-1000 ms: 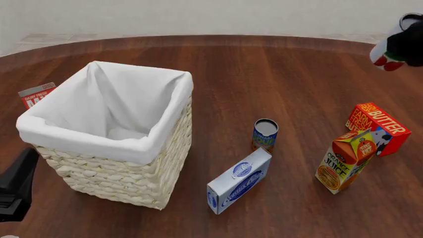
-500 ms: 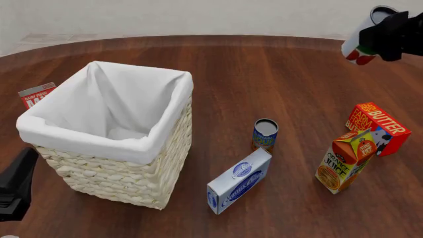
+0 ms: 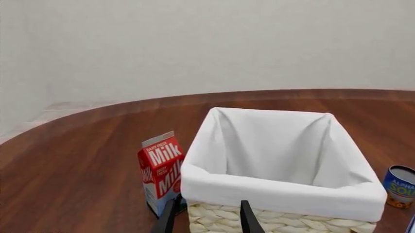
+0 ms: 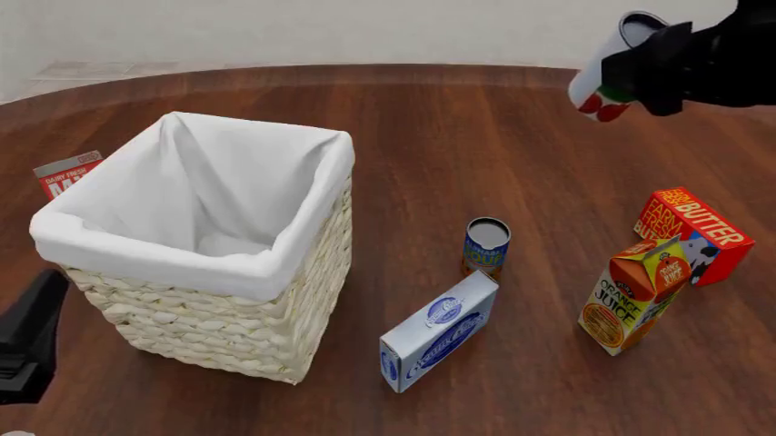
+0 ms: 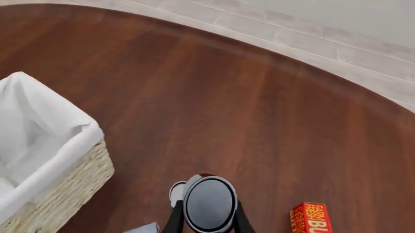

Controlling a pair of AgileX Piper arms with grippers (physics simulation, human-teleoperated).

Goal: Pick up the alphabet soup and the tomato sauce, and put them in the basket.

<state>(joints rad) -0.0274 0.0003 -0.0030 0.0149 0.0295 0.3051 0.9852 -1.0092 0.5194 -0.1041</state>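
Note:
High over the table's far right, my right gripper is shut on the tomato sauce, a white can with red and green marks, held tilted. In the right wrist view its silver top sits between the fingers. The alphabet soup, a dark blue can, stands upright on the table right of the basket; it also shows in the left wrist view. The cream wicker basket has a white lining. My left gripper is open, low at the basket's near-left side, and holds nothing.
A blue-and-white box lies in front of the soup. An orange juice carton and a red butter box stand at the right. A red milk carton stands by the basket's far-left side.
My right gripper has carried the tomato sauce leftward, toward the basket side, staying high. The left arm and the things on the table have not moved.

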